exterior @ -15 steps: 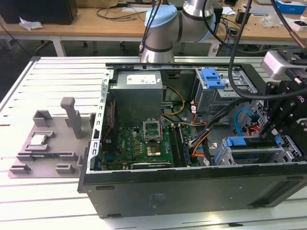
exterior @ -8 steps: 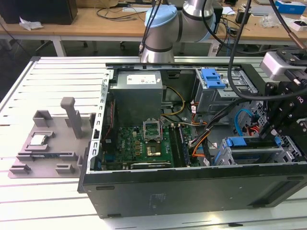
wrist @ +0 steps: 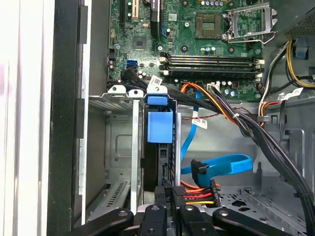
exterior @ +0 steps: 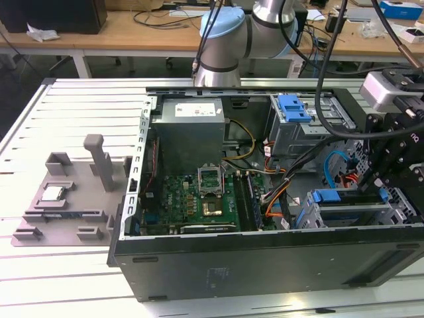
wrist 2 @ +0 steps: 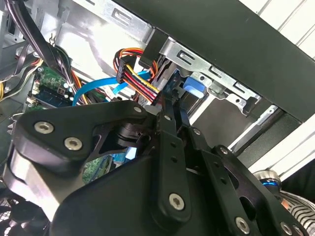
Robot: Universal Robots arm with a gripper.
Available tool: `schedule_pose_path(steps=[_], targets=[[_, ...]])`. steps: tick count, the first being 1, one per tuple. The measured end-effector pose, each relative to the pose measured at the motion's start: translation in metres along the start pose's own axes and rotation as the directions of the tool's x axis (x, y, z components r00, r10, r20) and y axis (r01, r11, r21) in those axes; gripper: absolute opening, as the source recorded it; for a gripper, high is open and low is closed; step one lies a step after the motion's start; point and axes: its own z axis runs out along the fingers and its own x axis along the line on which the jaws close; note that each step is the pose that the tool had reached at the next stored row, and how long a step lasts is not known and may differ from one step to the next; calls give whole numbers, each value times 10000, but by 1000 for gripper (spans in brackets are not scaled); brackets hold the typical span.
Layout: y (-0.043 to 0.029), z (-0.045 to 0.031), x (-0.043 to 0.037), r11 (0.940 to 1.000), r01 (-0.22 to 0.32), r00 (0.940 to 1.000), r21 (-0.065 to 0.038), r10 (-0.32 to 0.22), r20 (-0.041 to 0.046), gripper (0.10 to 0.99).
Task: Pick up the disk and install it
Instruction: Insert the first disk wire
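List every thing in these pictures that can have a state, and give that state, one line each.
computer case: lying on its side, side panel off
processor socket: retention frame swung open
disk: standing on edge inside the drive cage
gripper: right at the disk's exposed edge
chip: resting on the grey tray, outside the case
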Motion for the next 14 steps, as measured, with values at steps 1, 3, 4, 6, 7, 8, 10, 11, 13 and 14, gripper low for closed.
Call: schedule_pose_path(steps=[1,3,4,6,7,8,10,11,13,14], targets=[[0,7,1,10000,0,10000,0,0,1,169],[-1,25,2,10000,0,10000,0,0,-4,169],[-1,27,2,10000,0,10000,0,0,-8,169],[-1,34,2,10000,-1,10000,0,1,-17,169],[-1,36,3,10000,-1,10000,-1,1,-16,169],[-2,36,2,10000,-1,10000,-1,1,-16,169],[-2,37,2,10000,-1,10000,0,1,-14,169],[-2,43,2,10000,0,10000,0,0,-3,180],[-2,37,2,10000,-1,10000,0,1,-14,247],[-1,22,2,10000,-1,10000,1,1,-15,247]])
